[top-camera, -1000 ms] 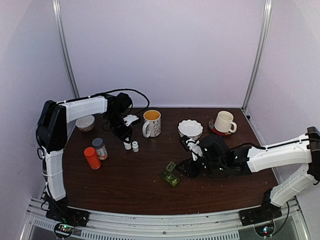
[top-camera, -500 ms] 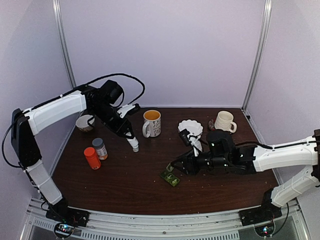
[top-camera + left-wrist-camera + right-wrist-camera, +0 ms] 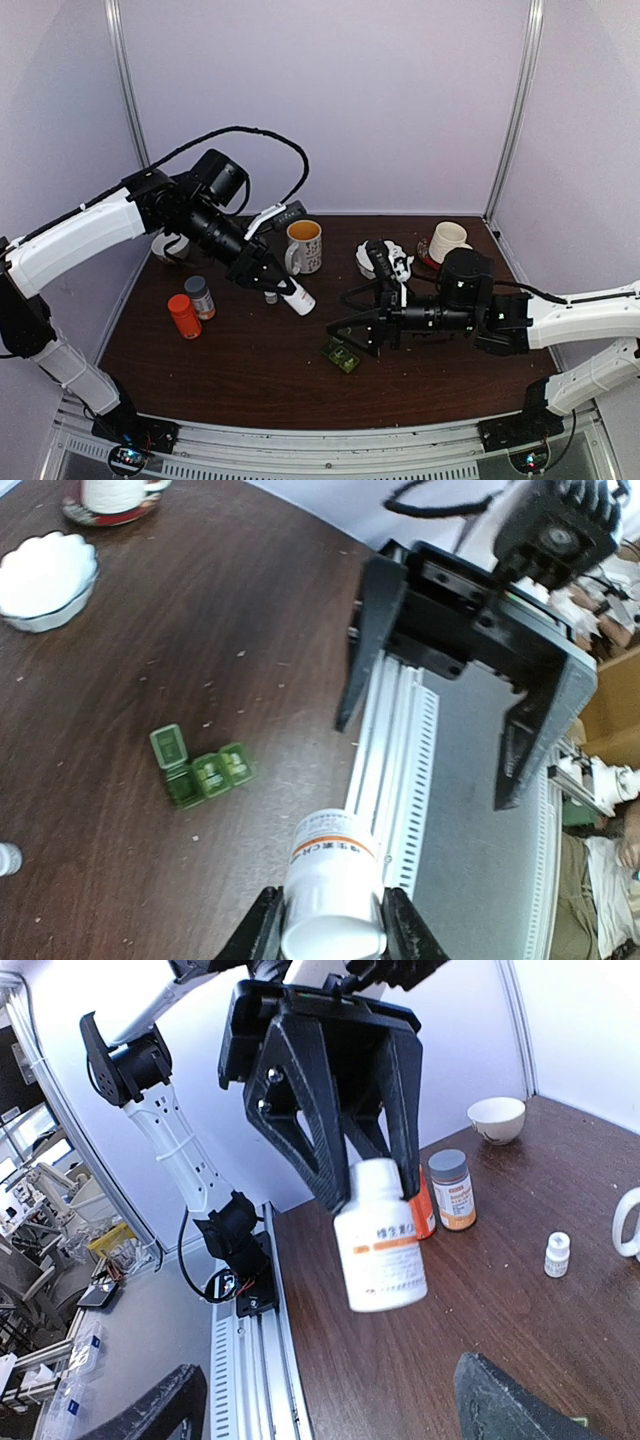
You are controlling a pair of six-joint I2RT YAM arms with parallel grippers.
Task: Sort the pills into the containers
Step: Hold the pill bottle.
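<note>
My left gripper (image 3: 272,283) (image 3: 330,925) is shut on a white pill bottle (image 3: 299,299) (image 3: 335,875) with an orange label band. It holds the bottle tilted above the table's middle. The right gripper (image 3: 346,320) (image 3: 330,1410) hangs open just right of the bottle, its jaws wide apart and turned toward it, with nothing between them. In the right wrist view the bottle (image 3: 380,1235) hangs from the left arm's black fingers (image 3: 300,1110). The green pill box, the containers (image 3: 340,355) (image 3: 200,770), lies on the table under the right gripper with one lid open. No loose pills show.
An orange bottle (image 3: 184,316) and a grey-capped brown bottle (image 3: 200,297) stand at the left. A small white vial (image 3: 270,297) sits behind the held bottle. At the back are a mug (image 3: 304,246), a white fluted bowl (image 3: 385,258), a cream mug (image 3: 448,243) and a small bowl (image 3: 165,247).
The left arm lifted the white bottle from the left side of the table and carried it toward the middle. The right gripper rose higher above the table and opened wide.
</note>
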